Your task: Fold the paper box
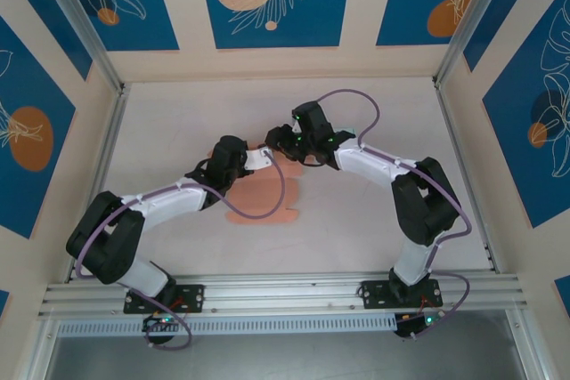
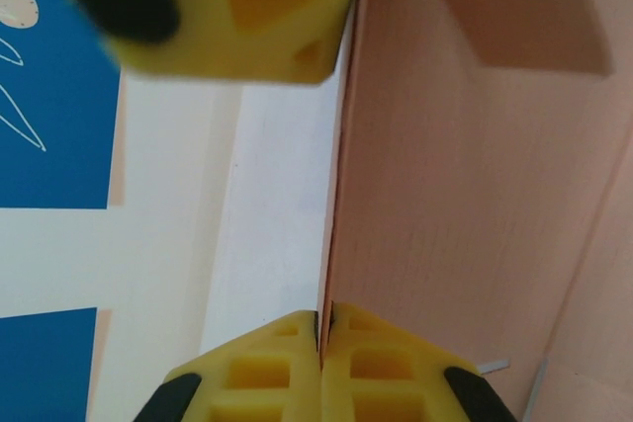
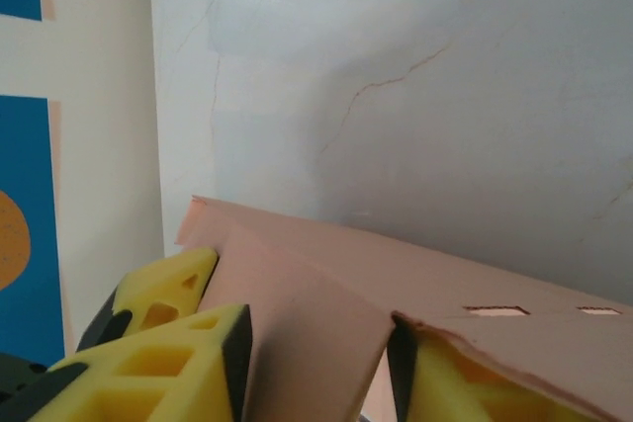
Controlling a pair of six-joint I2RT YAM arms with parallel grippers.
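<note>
The paper box [image 1: 264,203] is a pink cardboard sheet lying partly folded on the table, its far part lifted between the two grippers. My left gripper [image 1: 265,160] is shut on the thin edge of an upright panel [image 2: 465,195], pinched between its yellow fingertips [image 2: 324,328]. Facing it, my right gripper [image 1: 283,143] stands open, its jaws wide apart around a pink flap [image 3: 316,294] that lies between the pads [image 3: 318,333]. A yellow finger of the right gripper [image 2: 237,7] shows at the top of the left wrist view.
Aluminium rails [image 1: 267,289] run along the near edge, and walls with blue panels enclose the white table [image 1: 178,122]. Bare table lies left and right of the box.
</note>
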